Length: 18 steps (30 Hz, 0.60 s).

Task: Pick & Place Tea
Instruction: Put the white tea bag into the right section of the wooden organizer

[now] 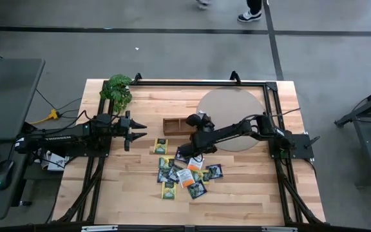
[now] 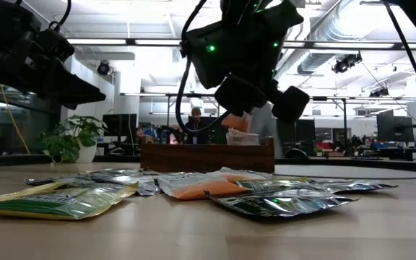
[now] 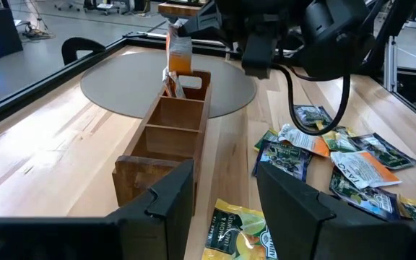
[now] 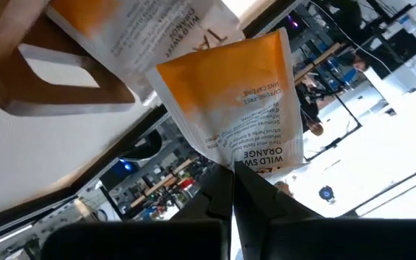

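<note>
A brown wooden tray [image 1: 174, 124] with three compartments lies mid-table. My right gripper [image 4: 231, 177] hangs over its right-end compartment [image 3: 190, 83], shut on an orange-white tea sachet [image 4: 237, 108]. Another orange-white sachet [image 4: 143, 29] stands inside that compartment. Several more tea sachets [image 1: 185, 171], dark green, orange-white and yellow-green, lie flat in a loose heap on the table in front of the tray. My left gripper [image 3: 226, 188] stands open at the table's left, pointing at the tray's left end, and holds nothing. My right gripper pinches the orange-white sachet by the edge nearest its printed title [image 4: 255, 162], between its two fingers. The sachet [image 3: 179, 54] hangs upright below the fingers, with its lower end at the mouth of the compartment. Whether it touches the tray or the other sachet, I cannot tell.
A round grey mat [image 1: 230, 119] lies behind and to the right of the tray. A leafy green plant [image 1: 116, 90] stands at the far left corner. A yellow-green sachet [image 3: 240, 231] lies just ahead of my left gripper. A black frame [image 1: 198, 82] rims the table.
</note>
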Available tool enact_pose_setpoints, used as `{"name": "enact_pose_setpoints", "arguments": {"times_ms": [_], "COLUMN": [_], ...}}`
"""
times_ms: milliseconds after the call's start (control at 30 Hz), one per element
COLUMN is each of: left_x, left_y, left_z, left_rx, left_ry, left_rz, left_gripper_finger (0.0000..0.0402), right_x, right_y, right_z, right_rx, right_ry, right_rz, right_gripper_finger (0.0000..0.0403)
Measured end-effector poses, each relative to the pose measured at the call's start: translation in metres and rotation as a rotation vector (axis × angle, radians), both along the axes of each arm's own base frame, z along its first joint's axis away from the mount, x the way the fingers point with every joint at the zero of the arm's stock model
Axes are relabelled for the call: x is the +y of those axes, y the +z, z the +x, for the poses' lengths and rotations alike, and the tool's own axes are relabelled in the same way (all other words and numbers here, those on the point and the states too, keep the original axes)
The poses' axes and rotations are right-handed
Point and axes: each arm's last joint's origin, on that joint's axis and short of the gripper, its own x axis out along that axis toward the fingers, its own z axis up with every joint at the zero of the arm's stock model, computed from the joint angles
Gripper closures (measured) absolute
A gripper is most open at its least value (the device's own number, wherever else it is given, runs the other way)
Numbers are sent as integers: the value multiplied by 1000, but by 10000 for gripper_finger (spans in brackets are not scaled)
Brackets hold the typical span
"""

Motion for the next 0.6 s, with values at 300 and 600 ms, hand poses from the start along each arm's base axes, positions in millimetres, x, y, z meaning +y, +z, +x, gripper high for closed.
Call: {"name": "enact_pose_setpoints", "arguments": {"times_ms": [300,600], "left_x": [0,0], "left_y": [0,0], "left_z": [0,0], "left_rx": [0,0], "left_ry": [0,0], "left_rz": [0,0], "left_gripper_finger": [252,252], "right_x": [-1,8], "right_y": [4,-10], "right_z": [-6,-32], "right_rx": [-18,14], "right_ry": [-25,1], "right_rz": [-32,-40], "right_gripper_finger": [403,403]}}
